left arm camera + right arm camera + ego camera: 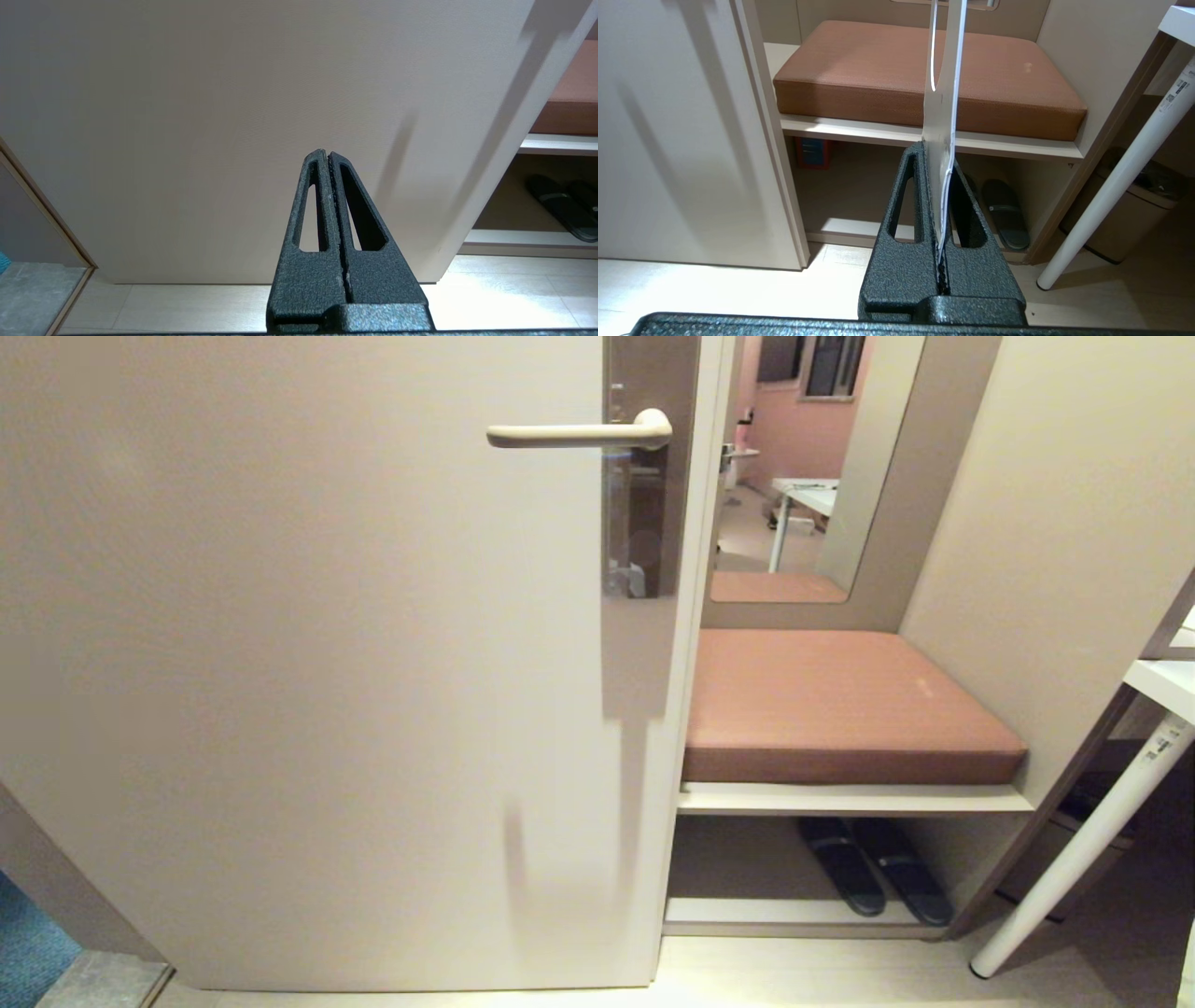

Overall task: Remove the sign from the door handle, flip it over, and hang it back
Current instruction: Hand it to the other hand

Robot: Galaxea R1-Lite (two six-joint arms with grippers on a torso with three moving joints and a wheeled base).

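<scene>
Cream lever door handle [579, 432] bare | right gripper [941, 196] pinches flat pale sign [944, 93] edge-on | left gripper [328, 196] closed, empty | risk: thin sign could slip

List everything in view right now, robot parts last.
door: 1, cream, fills the left of the head view
door handle: 1, cream lever, top of the door, nothing hanging on it
backplate: 1, brown-grey, behind the lever's knuckle
sign: 1, seen edge-on, pale, clamped in the right gripper
cushion: 1, reddish brown, on the bench right of the door
slippers: 2, dark, on the shelf under the bench
mirror: 1, on the wall above the cushion
table leg: 1, white, slanted, far right
left gripper: 1, black, shut and empty, facing the low part of the door
right gripper: 1, black, shut on the sign, facing the bench
</scene>
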